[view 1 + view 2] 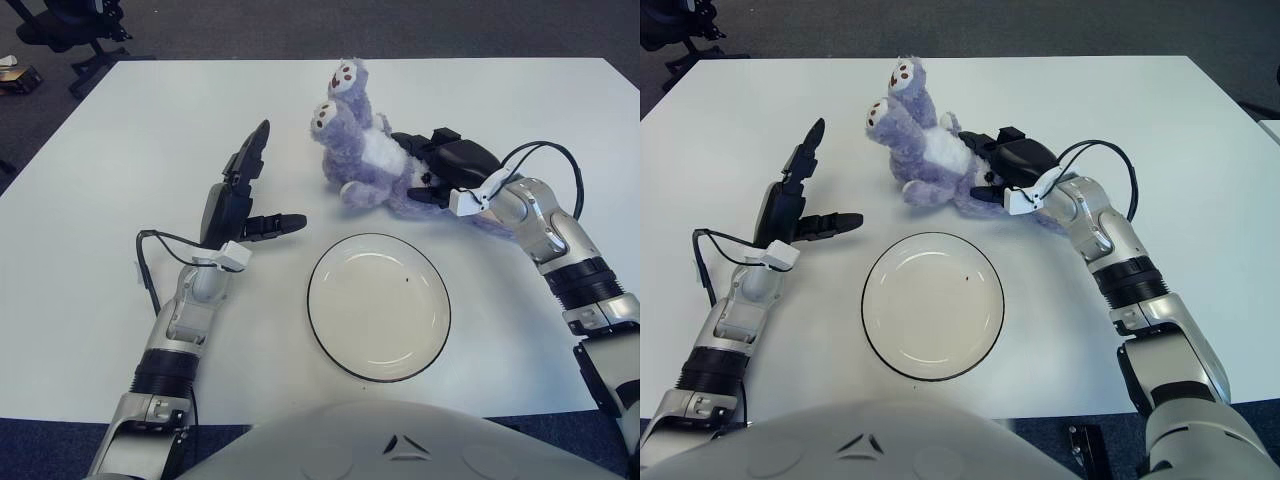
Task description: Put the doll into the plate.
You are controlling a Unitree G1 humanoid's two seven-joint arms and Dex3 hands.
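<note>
A purple plush doll [365, 155] with a white belly lies on the white table, feet pointing up and to the left, just beyond the plate. My right hand [432, 170] is curled around the doll's right side, fingers pressed into its fur. The empty white plate [378, 305] with a dark rim sits near the table's front, below the doll. My left hand [250, 195] hovers left of the doll and plate, fingers spread and holding nothing.
The white table [120, 130] stretches wide to the left and back. An office chair base [60, 30] and a small box [18, 78] stand on the floor beyond the far left corner.
</note>
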